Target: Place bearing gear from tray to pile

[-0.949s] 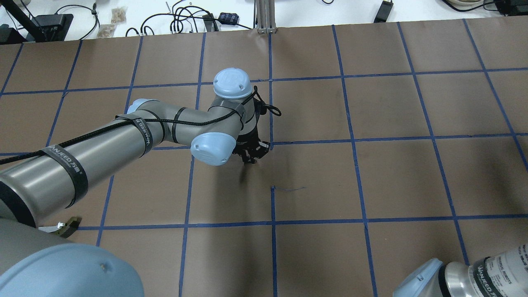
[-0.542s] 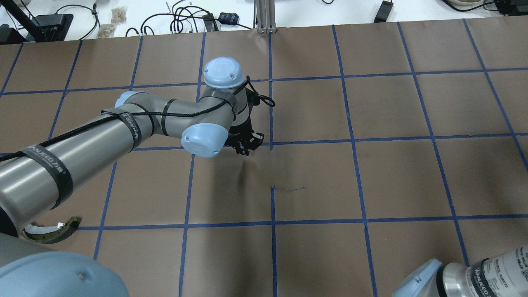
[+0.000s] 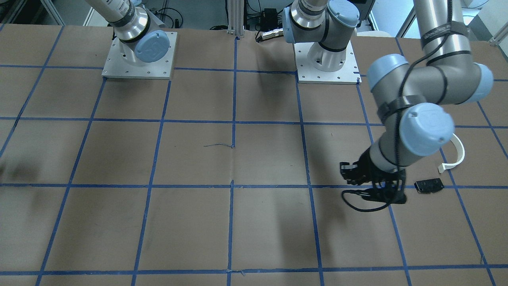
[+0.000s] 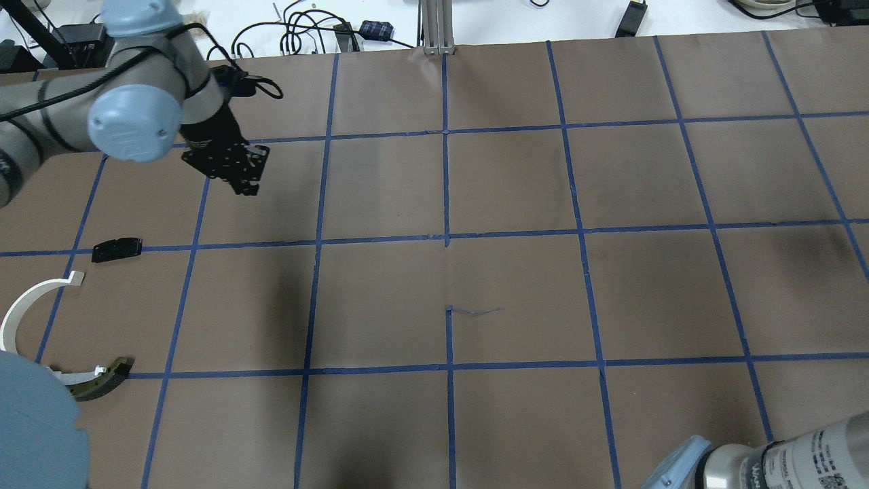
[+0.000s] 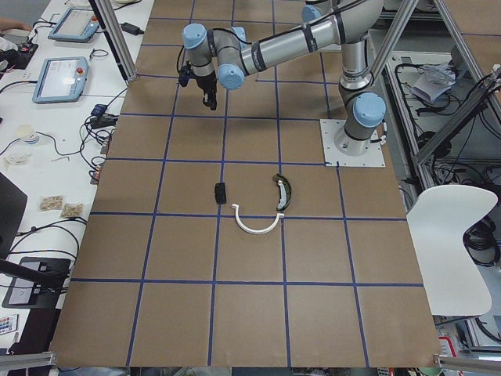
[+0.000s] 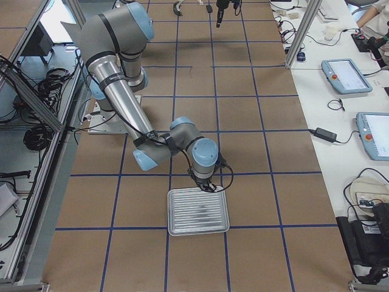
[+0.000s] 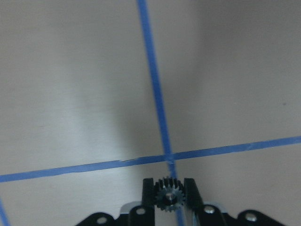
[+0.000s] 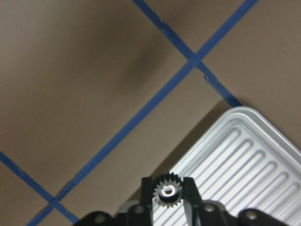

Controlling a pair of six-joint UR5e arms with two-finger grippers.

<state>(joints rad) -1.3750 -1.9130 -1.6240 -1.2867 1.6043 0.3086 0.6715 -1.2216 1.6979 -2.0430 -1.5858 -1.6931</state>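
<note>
My left gripper (image 4: 243, 185) is shut on a small dark bearing gear (image 7: 170, 197) and holds it above the brown table, over a blue tape crossing. The pile lies nearer the robot on its left: a flat black plate (image 4: 117, 249), a white half-ring arc (image 4: 20, 311) and a dark olive curved piece (image 4: 102, 379). The gripper is beyond the plate and apart from it. My right gripper (image 8: 168, 195) is shut on a second gear (image 8: 167, 191) just off a corner of the ribbed metal tray (image 8: 244, 155).
The table is brown paper with a blue tape grid. The tray (image 6: 200, 210) sits on the robot's right side. The two arm bases (image 3: 327, 59) stand at the table's near edge. Cables and tablets lie past the far edge.
My left arm has swung from the table's middle far to the left and farther out. The black plate and the white arc, hidden under the arm before, now show.
</note>
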